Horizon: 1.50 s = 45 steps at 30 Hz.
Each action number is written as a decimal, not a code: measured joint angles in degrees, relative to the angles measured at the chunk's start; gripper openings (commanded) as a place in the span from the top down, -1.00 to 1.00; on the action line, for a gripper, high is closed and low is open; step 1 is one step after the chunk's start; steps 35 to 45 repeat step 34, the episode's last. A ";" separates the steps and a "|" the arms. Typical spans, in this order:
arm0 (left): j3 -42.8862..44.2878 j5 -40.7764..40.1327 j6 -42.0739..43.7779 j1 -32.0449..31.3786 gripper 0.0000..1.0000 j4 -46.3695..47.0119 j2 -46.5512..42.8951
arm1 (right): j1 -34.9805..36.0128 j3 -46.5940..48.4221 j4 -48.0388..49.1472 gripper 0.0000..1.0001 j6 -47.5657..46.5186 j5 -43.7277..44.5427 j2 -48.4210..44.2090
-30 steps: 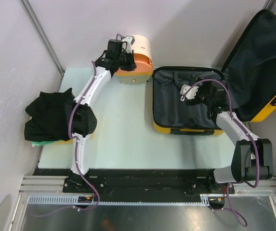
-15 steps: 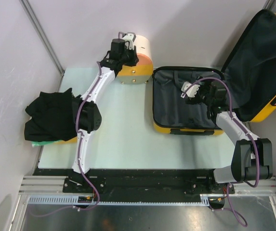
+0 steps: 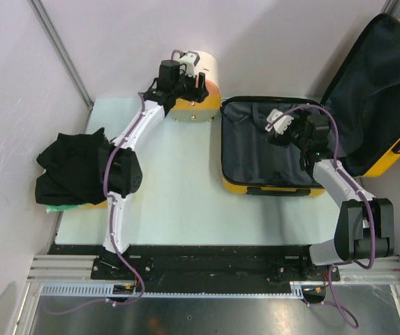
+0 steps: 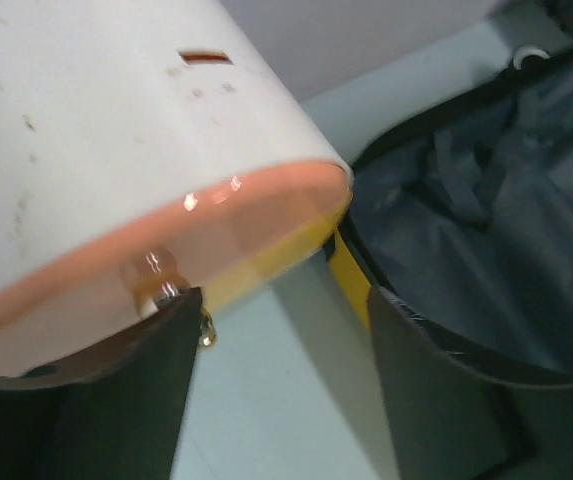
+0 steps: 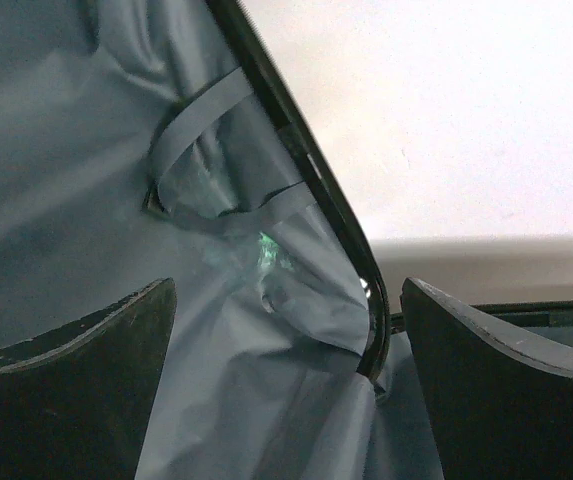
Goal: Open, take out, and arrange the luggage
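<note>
Two halves of the yellow luggage [image 3: 236,186] lie open on the tabletop's [image 3: 179,202] right side, with the right fingers [image 3: 278,118] inside. In the left wrist view, the left fingers [image 4: 116,400] are spread beside the cream-and-orange container [image 4: 116,150]. In the right wrist view, the right fingers are spread over the soft lining [image 5: 86,150]; the stiff, slippery shell looks best gripped by its rim.

The right gripper [image 5: 288,300] is hanging with its dark fingers [image 5: 76,380] spread wide, nothing between them, over the creased grey lining [image 5: 56,180] of the luggage [image 5: 246,410]. Two fabric straps [image 5: 201,105] are lying slack beside the black zipper rim [image 5: 311,170], which is running diagonally against a pale wall [image 5: 446,110].
</note>
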 measured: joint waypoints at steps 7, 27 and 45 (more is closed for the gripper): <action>-16.06 -0.31 3.89 2.08 -0.99 -0.72 -17.31 | -1.60 6.08 3.80 -0.99 17.44 -1.88 1.49; -47.63 0.44 5.18 8.44 -0.99 -13.29 -42.10 | 1.90 9.60 -18.58 -0.99 56.76 -2.21 -0.68; -55.93 -3.61 4.98 6.64 -1.00 -13.88 -48.00 | 1.70 7.45 -25.99 -0.99 59.32 1.57 -3.56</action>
